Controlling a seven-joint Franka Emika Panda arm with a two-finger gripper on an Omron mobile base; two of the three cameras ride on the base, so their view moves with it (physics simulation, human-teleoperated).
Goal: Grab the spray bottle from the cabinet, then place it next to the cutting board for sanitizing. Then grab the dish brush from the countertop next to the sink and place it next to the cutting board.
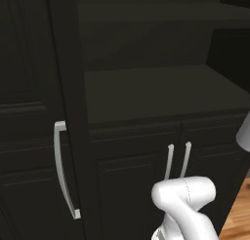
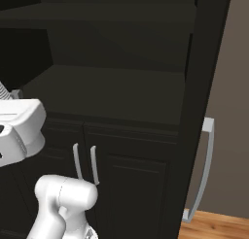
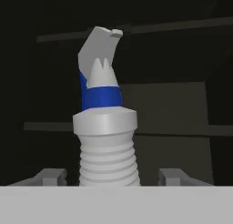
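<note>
The spray bottle [image 3: 105, 127] stands upright in the hand view, its long axis running straight up the picture: ribbed white neck at the bottom, a white collar above it, then the blue trigger band and the white spray head tilting toward the top. Its neck sits squarely between the 2 fingertips [image 3: 50, 176] of the gripper [image 3: 110, 176], which rise on either side of it with a clear gap on each. The jaws stand wide and around the bottle's wider body, so I judge it is already gripped. Behind it lies the dark cabinet [image 1: 146, 92], whose open shelf niche faces the base. With the bottle already held, the coming move looks like carrying it away from the cabinet.
</note>
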